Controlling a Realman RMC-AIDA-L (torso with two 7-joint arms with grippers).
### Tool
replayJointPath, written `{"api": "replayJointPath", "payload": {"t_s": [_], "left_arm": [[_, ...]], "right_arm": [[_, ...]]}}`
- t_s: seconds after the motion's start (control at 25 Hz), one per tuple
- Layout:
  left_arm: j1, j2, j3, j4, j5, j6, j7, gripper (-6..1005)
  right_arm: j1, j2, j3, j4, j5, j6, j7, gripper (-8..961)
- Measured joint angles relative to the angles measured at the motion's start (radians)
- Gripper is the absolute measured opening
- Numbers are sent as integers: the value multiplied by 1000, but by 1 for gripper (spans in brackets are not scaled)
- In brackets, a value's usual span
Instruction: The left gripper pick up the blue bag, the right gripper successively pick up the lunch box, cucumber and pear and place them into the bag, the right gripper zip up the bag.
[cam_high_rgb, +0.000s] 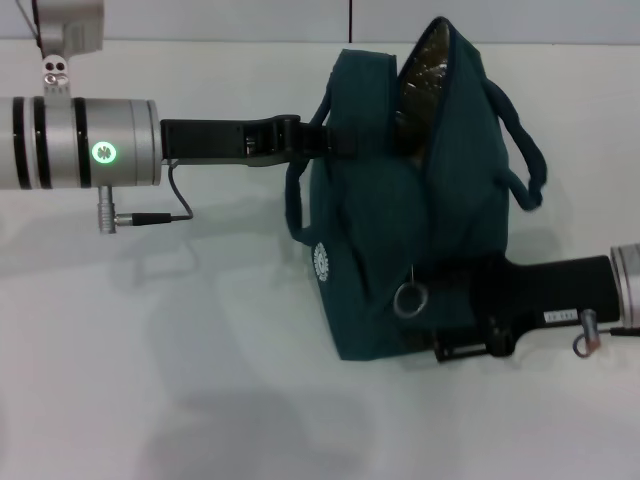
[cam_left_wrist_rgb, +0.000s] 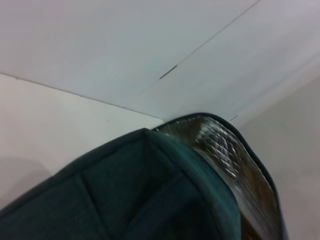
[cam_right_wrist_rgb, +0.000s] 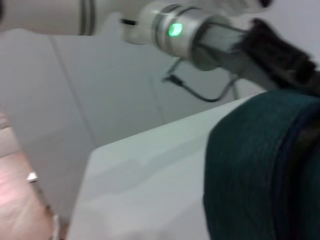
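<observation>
Zipping stage: nothing loose on the tabletop (cam_high_rgb: 150, 380).
My left hand (cam_high_rgb: 312, 140) grips the blue bag (cam_high_rgb: 420, 240) at centre frame; my right hand (cam_high_rgb: 455, 300) is at the ring zip pull (cam_high_rgb: 411, 298), grip unclear, top end of the zip gaping.

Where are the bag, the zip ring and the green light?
bag (cam_high_rgb: 390, 210), head view, on its teal side.
zip ring (cam_high_rgb: 411, 299), head view, on the ring's metal rim.
green light (cam_high_rgb: 103, 153), head view, on the glowing spot of the left arm's silver wrist.

The blue bag (cam_high_rgb: 400, 230) stands between left gripper (cam_high_rgb: 305, 137) and right gripper (cam_high_rgb: 455, 310).
</observation>
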Motion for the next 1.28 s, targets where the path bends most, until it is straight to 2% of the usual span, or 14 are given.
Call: {"api": "replayJointPath", "payload": {"t_s": [0.16, 0.68, 1.0, 1.28], "left_arm": [[0, 0, 0, 0, 1, 0, 2, 111], [0, 0, 0, -1, -1, 0, 6, 118], [0, 2, -2, -1, -2, -1, 6, 122], [9, 3, -2, -1, -5, -2, 6, 126]], "right_arm": [[-5, 0, -16, 9, 46, 61, 3, 723], [1, -2, -23, 15, 42, 78, 3, 723], [-11, -5, -13, 15, 45, 129, 4, 600], [-21, -5, -14, 6, 56, 128, 4, 270]]}}
